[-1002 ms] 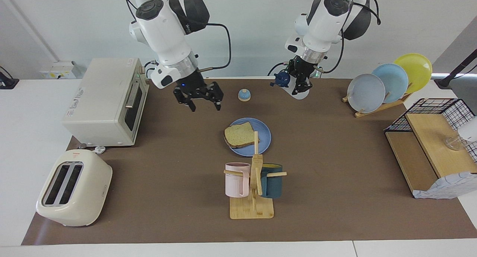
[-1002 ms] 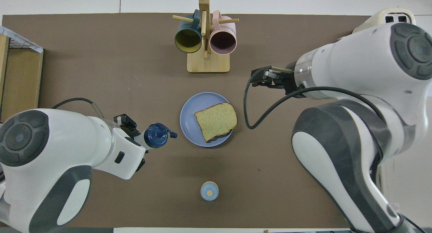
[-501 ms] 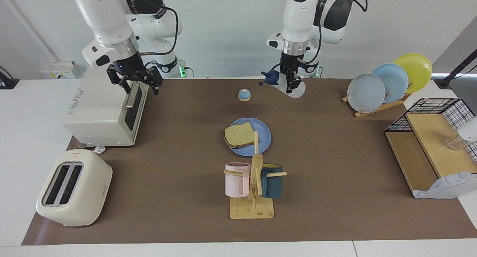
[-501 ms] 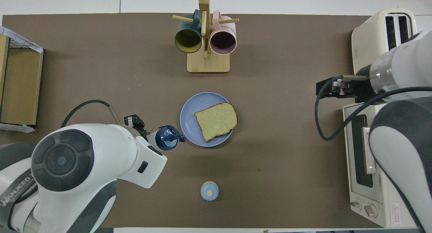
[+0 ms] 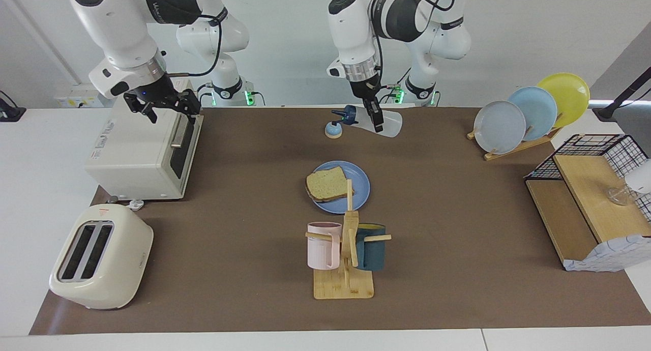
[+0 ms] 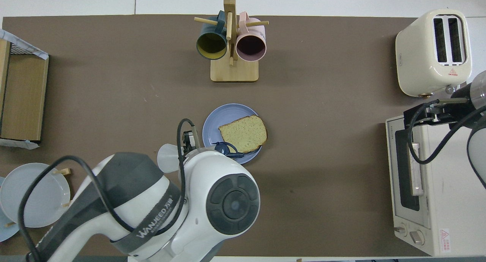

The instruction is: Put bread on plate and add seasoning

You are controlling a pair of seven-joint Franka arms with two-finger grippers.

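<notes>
Robot lab: 2 white-and-grey arms (image 5: 122, 20), kitchen props, toaster (image 5: 101, 257).

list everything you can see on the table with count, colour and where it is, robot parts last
bread: 1, tan with brown crust, on the plate
plate: 1, medium blue, mid-table
seasoning bottle: 1, translucent white with navy cap, tilted in the left gripper
bell: 1, blue dome on tan base, nearer the robots than the plate
mug tree: 1, wooden, holding a pink mug and a teal mug, farther from the robots than the plate
plate rack: 1, wooden, with grey, pale-blue and yellow plates, left arm's end
toaster oven: 1, cream, right arm's end
toaster: 1, cream, right arm's end
left gripper: shut on the bottle
right gripper: open, over the toaster oven
</notes>
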